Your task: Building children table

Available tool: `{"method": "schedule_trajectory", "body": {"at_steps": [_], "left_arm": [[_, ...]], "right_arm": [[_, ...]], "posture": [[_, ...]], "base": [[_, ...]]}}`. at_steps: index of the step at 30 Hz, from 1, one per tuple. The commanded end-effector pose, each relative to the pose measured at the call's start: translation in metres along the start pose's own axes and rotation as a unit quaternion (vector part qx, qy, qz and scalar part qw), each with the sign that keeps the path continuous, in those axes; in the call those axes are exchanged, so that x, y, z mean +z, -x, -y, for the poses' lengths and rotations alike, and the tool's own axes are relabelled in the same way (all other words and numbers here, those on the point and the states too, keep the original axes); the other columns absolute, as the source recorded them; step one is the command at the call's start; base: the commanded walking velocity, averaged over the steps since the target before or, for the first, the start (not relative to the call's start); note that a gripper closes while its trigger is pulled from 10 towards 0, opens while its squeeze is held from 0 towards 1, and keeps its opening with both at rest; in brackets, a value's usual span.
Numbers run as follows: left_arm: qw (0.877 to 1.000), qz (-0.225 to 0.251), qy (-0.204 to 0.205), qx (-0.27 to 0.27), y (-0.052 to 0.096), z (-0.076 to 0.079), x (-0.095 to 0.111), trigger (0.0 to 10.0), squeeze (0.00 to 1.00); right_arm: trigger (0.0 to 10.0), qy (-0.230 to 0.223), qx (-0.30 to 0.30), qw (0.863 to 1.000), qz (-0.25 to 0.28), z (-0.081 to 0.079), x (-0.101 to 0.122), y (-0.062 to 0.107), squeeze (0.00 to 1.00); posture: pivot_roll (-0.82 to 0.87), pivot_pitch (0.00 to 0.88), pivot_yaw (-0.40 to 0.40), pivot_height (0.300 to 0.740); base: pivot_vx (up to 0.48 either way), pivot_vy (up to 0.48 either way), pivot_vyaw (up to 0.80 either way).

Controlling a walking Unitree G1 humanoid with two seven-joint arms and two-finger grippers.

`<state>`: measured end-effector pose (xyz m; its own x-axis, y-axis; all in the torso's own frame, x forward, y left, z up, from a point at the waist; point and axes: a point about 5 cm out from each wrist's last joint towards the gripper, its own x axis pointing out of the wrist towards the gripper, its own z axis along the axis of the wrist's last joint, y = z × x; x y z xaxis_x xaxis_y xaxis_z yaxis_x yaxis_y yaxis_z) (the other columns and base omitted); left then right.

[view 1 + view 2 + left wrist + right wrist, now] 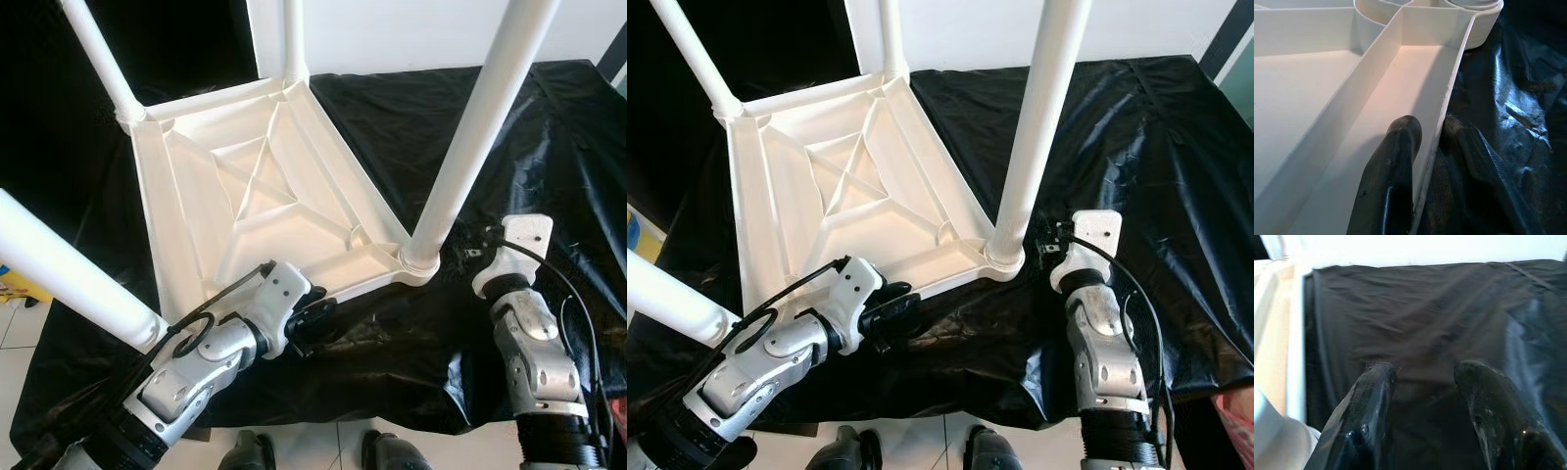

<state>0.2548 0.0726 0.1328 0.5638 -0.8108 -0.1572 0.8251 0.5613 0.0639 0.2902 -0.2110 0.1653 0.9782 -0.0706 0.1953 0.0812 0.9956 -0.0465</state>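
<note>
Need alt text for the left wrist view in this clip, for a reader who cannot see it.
The left gripper straddles the thin rim of the upside-down white plastic table, one black finger inside the rim and the other outside against the black cloth. The rim runs away from the camera to a rounded corner holding the base of a table leg.

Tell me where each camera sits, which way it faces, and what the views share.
Left eye, right eye: on the head, looking forward and down at the upturned white table on black sheeting; both silver arms show.
Left wrist: along the left gripper, fingers either side of the table's rim.
Right wrist: along the right gripper, open over the sheeting beside a table leg.
All four views show the table and sheeting.
</note>
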Motion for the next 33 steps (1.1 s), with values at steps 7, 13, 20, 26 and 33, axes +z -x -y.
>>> {"method": "schedule_trajectory", "body": {"at_steps": [7, 13, 20, 26, 33], "left_arm": [[0.994, 0.091, -0.057, -0.032, -0.001, 0.005, 0.037, 10.0, 0.0], [0.993, 0.079, -0.05, -0.068, 0.002, 0.013, 0.033, 10.0, 0.0], [0.992, 0.08, -0.06, -0.08, 0.002, 0.014, 0.034, 10.0, 0.0], [0.992, 0.066, -0.053, -0.088, 0.0, 0.014, 0.031, 10.0, 1.0], [0.991, 0.053, -0.091, -0.085, 0.0, 0.014, 0.03, 10.0, 0.0]], "right_arm": [[10.0, -0.005, -0.034, 0.999, 0.007, -0.005, -0.003, 0.002, 0.0], [10.0, -0.011, -0.007, 1.0, -0.002, -0.022, -0.009, 0.007, 0.0], [10.0, -0.012, -0.005, 1.0, 0.0, -0.025, -0.008, 0.007, 0.0], [10.0, -0.01, -0.009, 1.0, 0.002, -0.024, -0.008, 0.007, 0.0], [10.0, -0.009, -0.012, 1.0, 0.003, -0.023, -0.008, 0.008, 0.0]], "posture": [[-0.12, 0.201, 0.031, 0.74], [-0.11, 0.193, 0.038, 0.74], [-0.12, 0.196, 0.043, 0.74], [-0.12, 0.199, 0.047, 0.74], [-0.12, 0.199, 0.048, 0.74]], "base": [[0.0, 0.0, 0.0], [-0.049, 0.0, 0.0], [-0.042, 0.0, 0.0], [0.0, 0.0, 0.0], [0.0, 0.0, 0.0]]}}
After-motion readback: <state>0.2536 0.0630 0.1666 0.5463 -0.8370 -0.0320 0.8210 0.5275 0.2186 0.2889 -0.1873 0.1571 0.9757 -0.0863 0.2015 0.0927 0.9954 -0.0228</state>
